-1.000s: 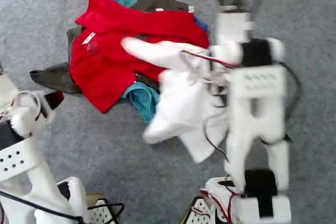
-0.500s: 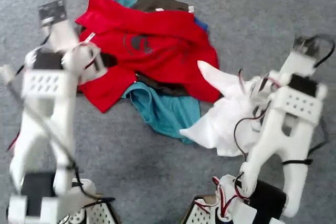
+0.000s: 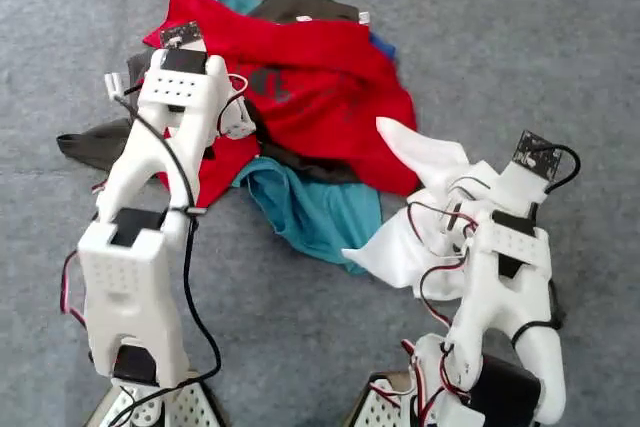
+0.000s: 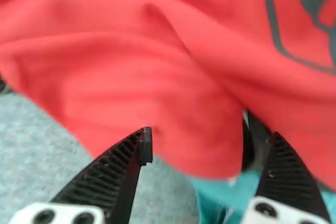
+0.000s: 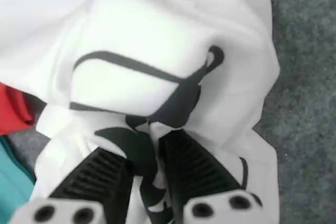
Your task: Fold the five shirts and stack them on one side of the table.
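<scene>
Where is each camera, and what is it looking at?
High view: fixed above the table, looking down at the shirt pile; shows the left arm over the red shirt and the right arm over the white shirt.
Left wrist view: on the left arm's wrist, looking past the open left tool at the red shirt, with a bit of teal shirt.
Right wrist view: on the right arm's wrist, looking at the right tool shut on the white shirt.
Shared: high and left wrist views both show the red shirt's dark print.

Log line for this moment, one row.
left hand: open, over crumpled red cotton shirt | right hand: shut on white printed shirt | nothing folded yet
</scene>
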Tool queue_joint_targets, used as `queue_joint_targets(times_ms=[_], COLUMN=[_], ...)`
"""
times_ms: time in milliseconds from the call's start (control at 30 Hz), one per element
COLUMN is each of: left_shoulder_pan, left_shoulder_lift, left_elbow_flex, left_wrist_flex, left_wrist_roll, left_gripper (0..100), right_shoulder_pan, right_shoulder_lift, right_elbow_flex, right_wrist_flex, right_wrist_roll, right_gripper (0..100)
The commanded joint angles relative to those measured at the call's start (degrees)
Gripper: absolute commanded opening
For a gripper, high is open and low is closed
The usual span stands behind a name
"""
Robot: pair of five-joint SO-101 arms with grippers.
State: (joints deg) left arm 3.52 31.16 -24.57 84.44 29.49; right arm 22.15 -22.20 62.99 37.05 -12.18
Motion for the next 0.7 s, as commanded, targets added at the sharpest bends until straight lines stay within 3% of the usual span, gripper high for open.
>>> queue_joint_targets(times_ms=[0,167,300,400,500,667], left_shoulder_pan=[0.8,1.7,2.8,2.4,2.2,2.0], left_shoulder_lift=[5.2,16.8,24.2,27.6,30.9,32.4], left_elbow_flex=[-9.7,-16.4,-21.5,-29.1,-34.2,-41.4], left_wrist_flex=[0.4,1.1,6.2,10.1,10.5,14.9], left_wrist_roll=[1.4,1.1,1.1,1.0,0.8,0.6], left_gripper=[35,34,34,23,3,3], right_shoulder_pan=[-1.2,-1.3,-1.3,-1.3,-1.2,-1.2], right_shoulder_lift=[0.1,0.1,0.1,0.1,0.1,0.1], right_elbow_flex=[1.2,1.5,1.5,1.5,1.5,1.6], right_wrist_flex=[-0.2,-0.2,-0.2,-0.2,-0.2,-0.2], right_wrist_roll=[-1.2,-1.4,-1.4,-1.4,-1.4,-1.4], right_gripper=[1.3,1.3,1.3,1.3,1.3,1.3])
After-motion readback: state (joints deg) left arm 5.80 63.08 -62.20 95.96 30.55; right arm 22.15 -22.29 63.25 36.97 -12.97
